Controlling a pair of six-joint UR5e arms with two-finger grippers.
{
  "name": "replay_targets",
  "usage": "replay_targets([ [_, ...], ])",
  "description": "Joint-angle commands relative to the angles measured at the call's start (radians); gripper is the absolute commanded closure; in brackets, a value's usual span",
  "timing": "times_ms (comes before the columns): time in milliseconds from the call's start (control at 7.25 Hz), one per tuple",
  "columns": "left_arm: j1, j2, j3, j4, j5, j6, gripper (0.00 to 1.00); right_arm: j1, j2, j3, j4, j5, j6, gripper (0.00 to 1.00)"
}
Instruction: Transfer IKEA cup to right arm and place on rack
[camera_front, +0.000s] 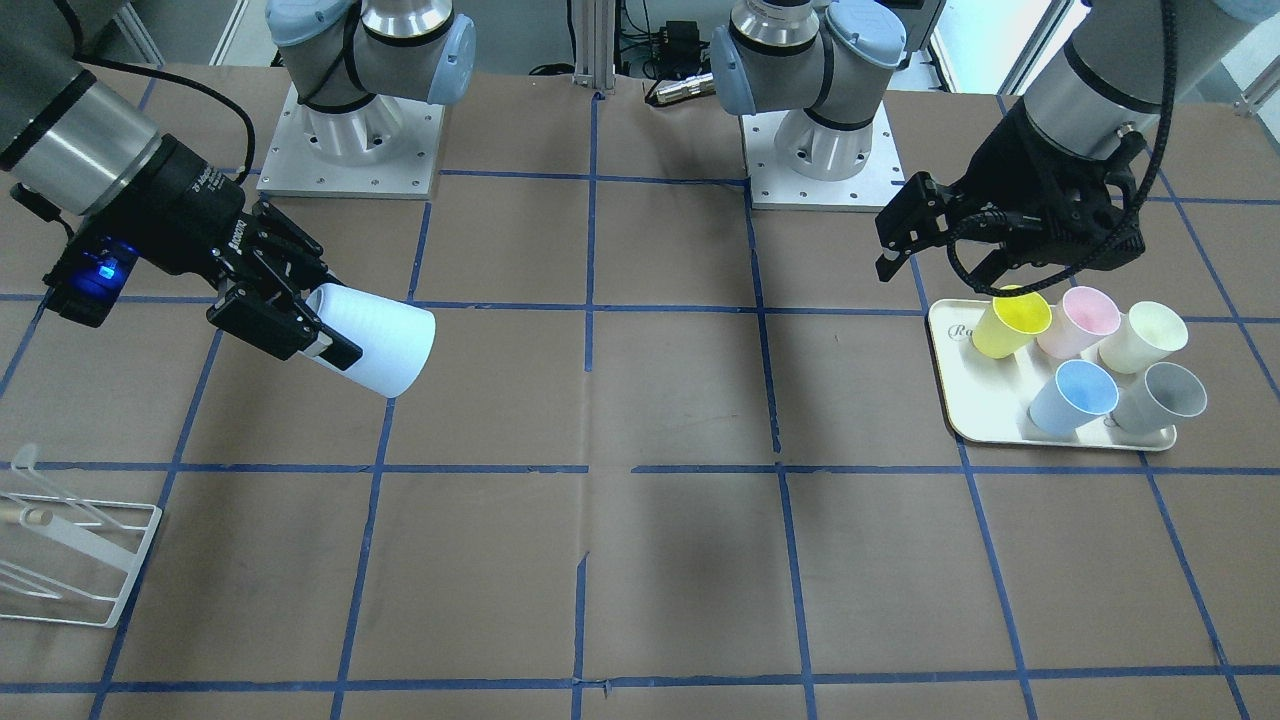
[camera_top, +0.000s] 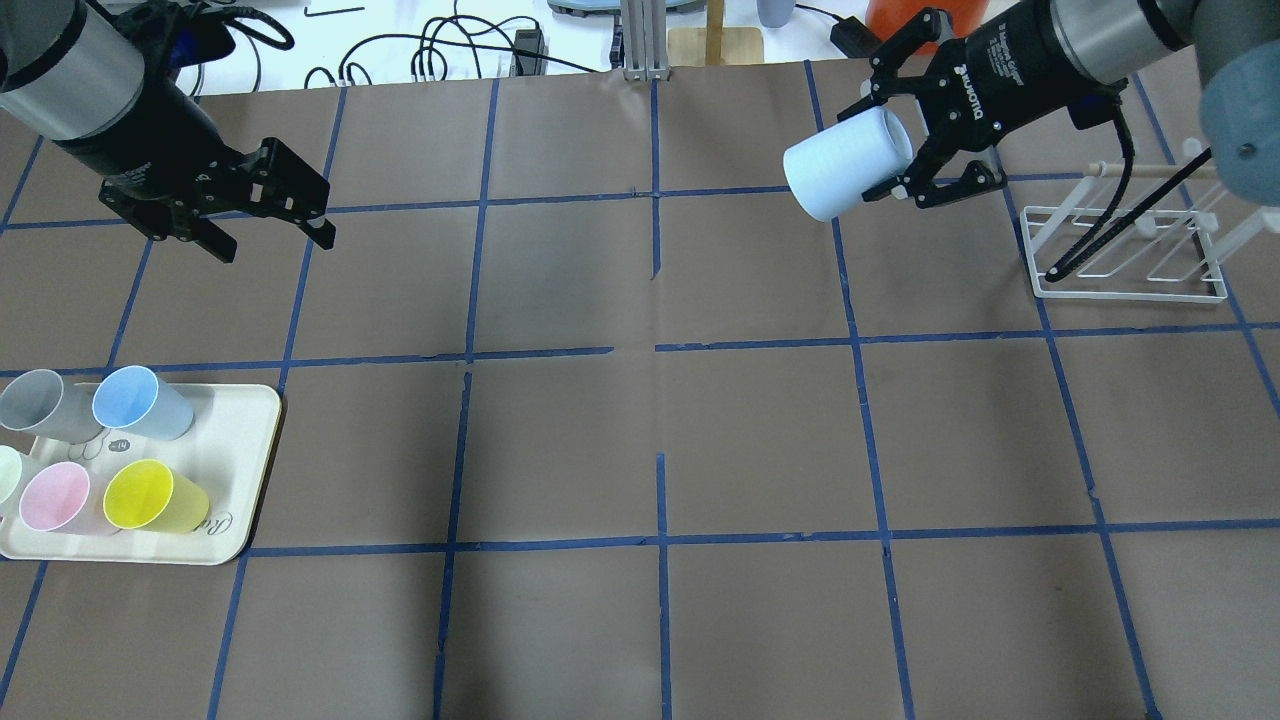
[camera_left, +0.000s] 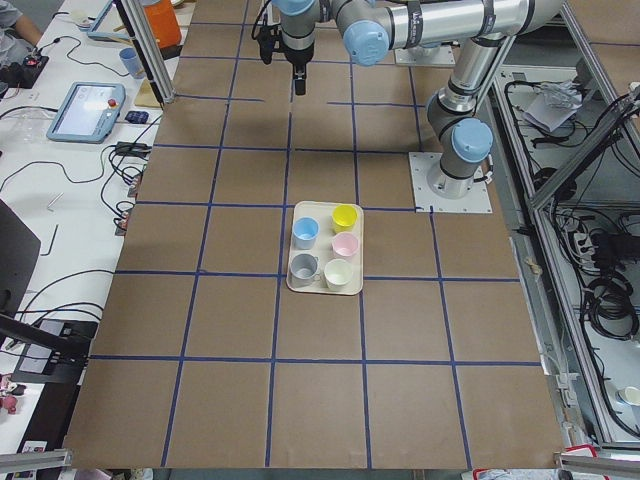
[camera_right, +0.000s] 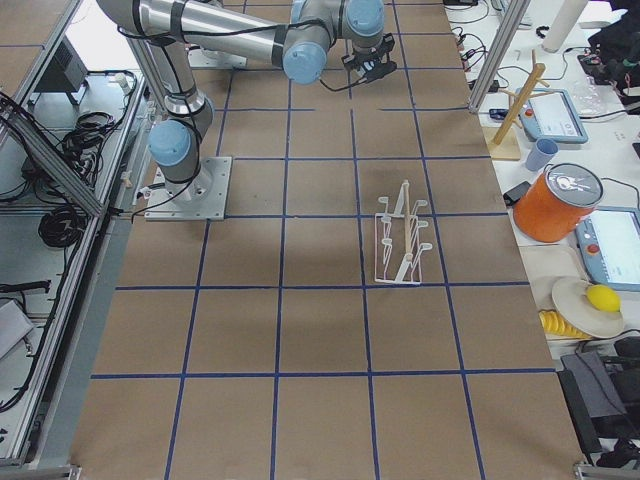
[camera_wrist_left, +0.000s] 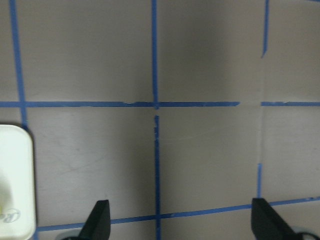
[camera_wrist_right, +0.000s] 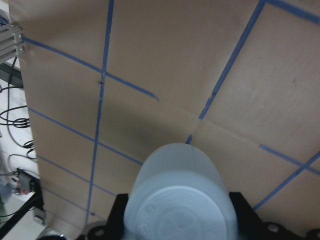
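IKEA cup (camera_top: 835, 175) lies on its side in the air, clenched near its narrower end by the right end effector (camera_top: 888, 145), over the tabletop (camera_top: 660, 430) by the far edge. The white wire rack (camera_top: 1130, 296) stands just beyond it, toward the far right corner. The left end effector (camera_top: 270, 235) hangs released and empty above the left side, near the cream tray (camera_top: 235, 470) of cups.
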Motion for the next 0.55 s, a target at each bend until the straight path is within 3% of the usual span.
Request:
replay_targets([
  [0, -0.132, -0.034, 0.088, 0.006, 0.168, -0.004, 0.0, 0.0, -0.01, -0.004, 0.037, -0.291, -0.292, 0.98],
  [138, -0.187, -0.016, 0.102, -0.012, 0.175, -0.006, 0.0, 0.0, -0.008, -0.005, 0.031, -0.363, -0.385, 0.98],
  [414, -0.187, 0.004, 0.063, -0.027, 0.159, -0.006, 0.0, -0.053, -0.005, -0.045, 0.019, -0.369, -0.436, 0.95],
])
